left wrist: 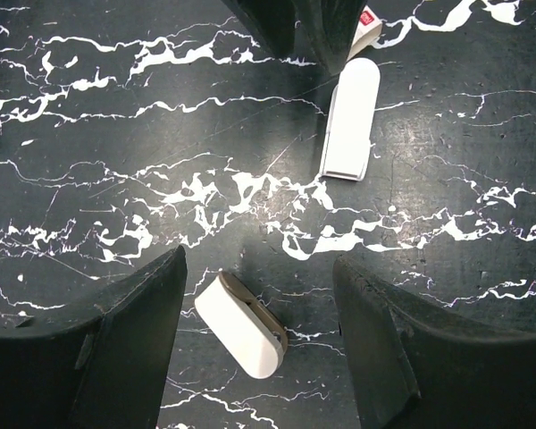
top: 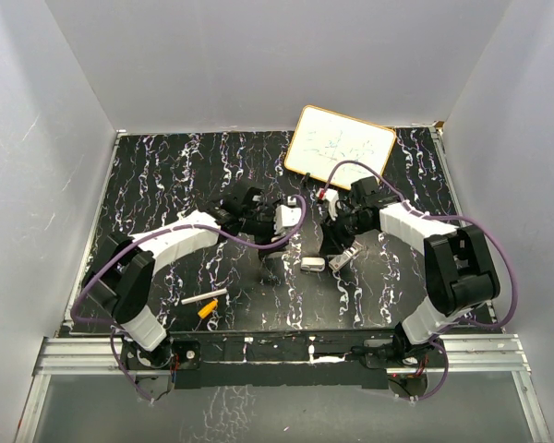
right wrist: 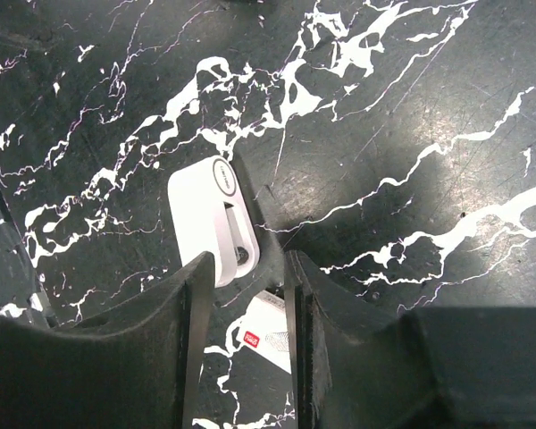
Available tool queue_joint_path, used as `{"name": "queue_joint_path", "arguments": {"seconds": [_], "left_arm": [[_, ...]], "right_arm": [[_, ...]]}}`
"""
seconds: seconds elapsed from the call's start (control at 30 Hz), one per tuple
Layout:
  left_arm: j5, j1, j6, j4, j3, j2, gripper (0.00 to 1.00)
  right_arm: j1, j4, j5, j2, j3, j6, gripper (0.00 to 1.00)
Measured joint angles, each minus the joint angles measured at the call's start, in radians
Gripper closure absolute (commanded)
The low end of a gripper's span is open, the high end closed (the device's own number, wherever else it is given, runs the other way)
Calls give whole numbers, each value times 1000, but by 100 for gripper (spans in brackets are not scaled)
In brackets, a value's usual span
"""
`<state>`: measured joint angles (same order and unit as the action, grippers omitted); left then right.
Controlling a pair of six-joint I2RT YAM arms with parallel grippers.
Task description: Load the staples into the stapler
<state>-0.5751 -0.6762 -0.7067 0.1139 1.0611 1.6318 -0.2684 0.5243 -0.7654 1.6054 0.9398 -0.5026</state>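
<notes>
The stapler [right wrist: 210, 214] lies flat on the black marbled table [top: 166, 185], right of centre. The right wrist view shows it closest: a rounded far end with an oval mark, a slot along its face, and its near end at the mouth of the right gripper [right wrist: 248, 264], against the left finger [right wrist: 192, 295]. Those fingers stand close together with a narrow gap. Neither this view nor the others shows whether they pinch the stapler or only touch it, so I cannot tell. Through that gap, nearer the wrist, shows a small white box [right wrist: 266, 332] with a red label. The left wrist view sees the same spot from the other side: the stapler runs toward the camera from the right gripper's dark fingers, with the box's corner just behind them. This view shows a thin second layer along the stapler's edge, which the right wrist view does not. The left gripper [left wrist: 257, 268] is spread wide, and between its fingers, touching neither, lies a shorter white block [left wrist: 241, 335] with a grey-brown edge, well apart from the stapler. The right wrist view does not take in this block. Only the top view shows the rest: both arms reaching in to mid-table, a white stick [top: 206, 300] and an orange piece [top: 206, 313] just beside each other near the left arm, and a tilted whiteboard [top: 340, 146] at the back.
</notes>
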Motion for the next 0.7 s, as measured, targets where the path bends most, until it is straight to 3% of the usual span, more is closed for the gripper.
{"name": "queue_joint_path", "arguments": {"seconds": [0.27, 0.43, 0.6, 0.7], "left_arm": [[21, 32, 39, -1, -13, -16, 34], [117, 109, 109, -31, -40, -83, 33], [292, 177, 178, -85, -44, -146, 22], [385, 213, 238, -106, -44, -171, 4]], "right_arm": [[0, 35, 48, -46, 2, 1, 48], [-3, 9, 323, -111, 57, 90, 43], [-4, -93, 652, -159, 98, 109, 36], [-2, -111, 765, -164, 131, 119, 29]]}}
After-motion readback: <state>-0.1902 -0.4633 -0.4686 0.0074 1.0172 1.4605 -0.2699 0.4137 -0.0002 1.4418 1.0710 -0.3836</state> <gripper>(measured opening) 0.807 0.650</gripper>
